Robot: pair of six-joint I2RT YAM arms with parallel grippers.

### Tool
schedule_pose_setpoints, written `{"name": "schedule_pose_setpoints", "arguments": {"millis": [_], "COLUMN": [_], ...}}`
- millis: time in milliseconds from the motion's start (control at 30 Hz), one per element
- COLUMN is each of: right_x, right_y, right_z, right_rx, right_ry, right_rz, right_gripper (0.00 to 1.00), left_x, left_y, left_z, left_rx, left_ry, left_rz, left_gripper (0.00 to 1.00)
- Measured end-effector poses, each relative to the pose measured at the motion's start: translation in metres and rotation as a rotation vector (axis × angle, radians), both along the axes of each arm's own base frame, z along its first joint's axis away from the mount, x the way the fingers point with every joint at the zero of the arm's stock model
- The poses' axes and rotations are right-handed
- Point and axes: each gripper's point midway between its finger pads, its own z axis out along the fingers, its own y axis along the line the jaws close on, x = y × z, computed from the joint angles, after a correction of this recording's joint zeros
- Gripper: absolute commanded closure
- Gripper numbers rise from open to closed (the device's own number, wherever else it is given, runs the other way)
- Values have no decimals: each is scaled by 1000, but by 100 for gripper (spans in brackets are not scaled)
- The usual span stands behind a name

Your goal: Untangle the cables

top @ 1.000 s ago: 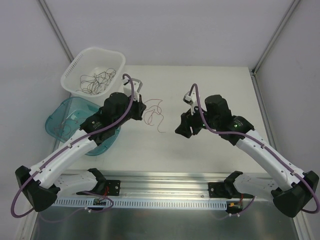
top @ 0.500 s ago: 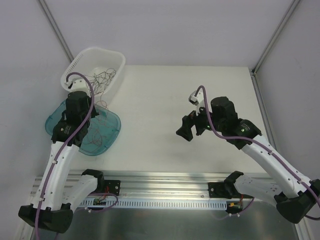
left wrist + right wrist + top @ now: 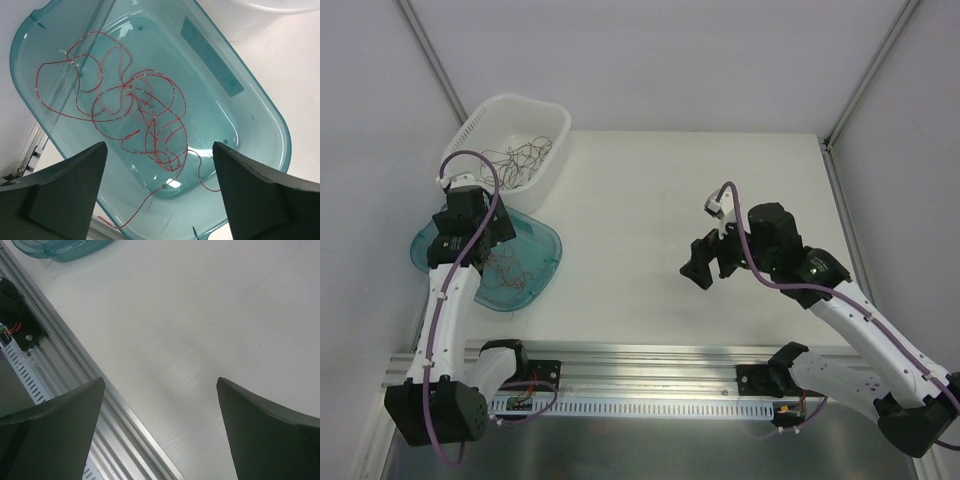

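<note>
**Left gripper** [image 3: 159, 165]: jaws stand wide apart and hold nothing. It hangs over the translucent teal plastic tub [image 3: 548, 246] at the middle left of the top view.

**Thin curly red cables** [image 3: 135, 120]: they lie in a loose tangle of overlapping loops on the tub floor, clear of both fingers. In the left wrist view one strand trails toward the tub's lower edge. Whether it crosses the rim cannot be told.

**Thin dark curly cables** [image 3: 515, 158]: they lie in the white slotted plastic basket [image 3: 470, 140] at the upper left of the top view. The basket sits just behind the tub. Whether the two rims touch cannot be told.

**Right gripper** [image 3: 160, 385]: jaws are fully spread, with nothing between them. It is poised over bare white tabletop [image 3: 720, 180], right of centre in the top view and well apart from the tub and basket. No cable shows in its wrist view.

**Edges:** The ribbed aluminium rail [image 3: 650, 360] runs along the near table edge, at the bottom of the top view. The tub sits near that rail and close to the left side wall. In the right wrist view the rail cuts diagonally across the lower left.

**Open room:** The centre and upper right of the tabletop are open surface, bounded by grey frame posts [image 3: 865, 75] at the rear corners.
</note>
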Motion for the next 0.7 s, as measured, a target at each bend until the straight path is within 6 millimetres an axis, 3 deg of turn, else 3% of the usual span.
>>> {"name": "schedule_pose_setpoints", "arguments": {"millis": [67,367,500,700], "right_x": [1,15,19,3], "right_y": [-4,-39,-68,-128], "right_z": [1,-9,-6,22], "right_rx": [-7,-99,-130,-77], "right_ry": [-9,-9,-19,-112], "right_rz": [-19,-238,-410,-667], "right_gripper": [0,0,0,1], "left_x": [1,-12,-33,-81], "left_y": [-4,-30,-53,-77], "left_z": [3,44,69,98], "left_rx": [-16,-88,-137,-129], "left_ry": [-13,-155,-262,-388], "left_rz": [-14,-126,-231,-351], "left_gripper": [1,1,1,1]}}
